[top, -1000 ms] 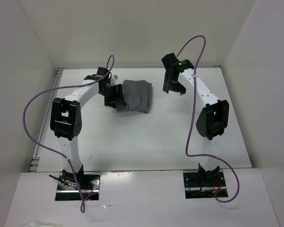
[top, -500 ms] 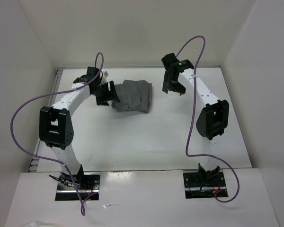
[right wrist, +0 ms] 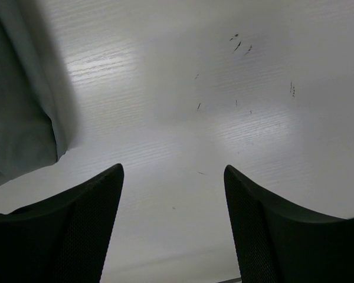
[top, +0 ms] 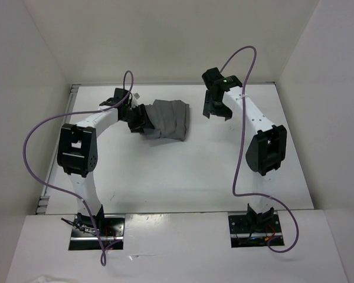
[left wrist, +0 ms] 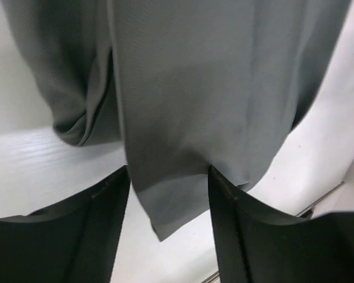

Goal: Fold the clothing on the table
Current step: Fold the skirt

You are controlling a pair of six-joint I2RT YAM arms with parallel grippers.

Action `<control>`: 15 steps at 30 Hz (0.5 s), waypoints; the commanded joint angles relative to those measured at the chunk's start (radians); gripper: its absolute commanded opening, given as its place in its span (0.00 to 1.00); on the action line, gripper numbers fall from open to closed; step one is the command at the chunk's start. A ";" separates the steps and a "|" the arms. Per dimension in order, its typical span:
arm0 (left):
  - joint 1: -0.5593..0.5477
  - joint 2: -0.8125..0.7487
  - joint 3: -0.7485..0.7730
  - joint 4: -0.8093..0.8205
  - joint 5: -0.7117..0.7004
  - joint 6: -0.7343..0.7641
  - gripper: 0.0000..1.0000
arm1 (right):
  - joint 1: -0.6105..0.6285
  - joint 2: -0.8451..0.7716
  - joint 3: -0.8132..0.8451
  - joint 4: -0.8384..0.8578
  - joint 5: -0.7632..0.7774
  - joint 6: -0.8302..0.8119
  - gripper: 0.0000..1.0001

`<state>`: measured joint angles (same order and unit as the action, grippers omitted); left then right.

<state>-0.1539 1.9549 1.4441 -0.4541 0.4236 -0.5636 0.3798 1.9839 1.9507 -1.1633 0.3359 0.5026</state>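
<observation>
**Inspector:** Where does the clothing (top: 168,119) lie?

**Assessor:** It lies on the white surface (top: 183,171) as a compact, creased grey bundle that looks partly folded. The left hand (top: 143,118) is at its left edge. The right hand (top: 214,109) stands off to its right, apart from it.

**Inspector:** Condition of the hands?

**Assessor:** The left hand is spread, and its wrist view shows a loose corner of the cloth lying flat between the two fingers (left wrist: 100,224). The corner is not pinched, so nothing is held. The right hand is wide and empty over bare surface, and only the cloth's right border shows at the side of its wrist view.

**Inspector:** Which step is in hand?

**Assessor:** In my judgement, the left hand is taking up the left-side corner for a further fold. The fold itself has not yet begun.

**Inspector:** What does the next move call for?

**Assessor:** The left hand should close firmly on that corner, taking the top layer without dragging the bundle. It should then lift and carry the corner across toward the right edge. The right hand may need to come in and steady the right border so that the stack does not slide.
</observation>
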 commanded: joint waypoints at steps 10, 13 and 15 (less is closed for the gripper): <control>-0.001 0.097 0.010 0.169 0.167 -0.091 0.29 | 0.001 -0.089 -0.010 0.017 0.022 -0.009 0.74; -0.001 0.107 0.126 0.137 0.179 -0.091 0.04 | 0.001 -0.089 -0.021 0.017 0.022 -0.009 0.74; -0.012 0.096 0.212 0.109 0.191 -0.070 0.00 | 0.001 -0.089 -0.032 0.017 0.022 -0.009 0.74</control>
<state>-0.1547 2.0747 1.5154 -0.3702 0.5648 -0.6422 0.3798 1.9594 1.9392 -1.1637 0.3367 0.5026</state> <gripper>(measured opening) 0.019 0.740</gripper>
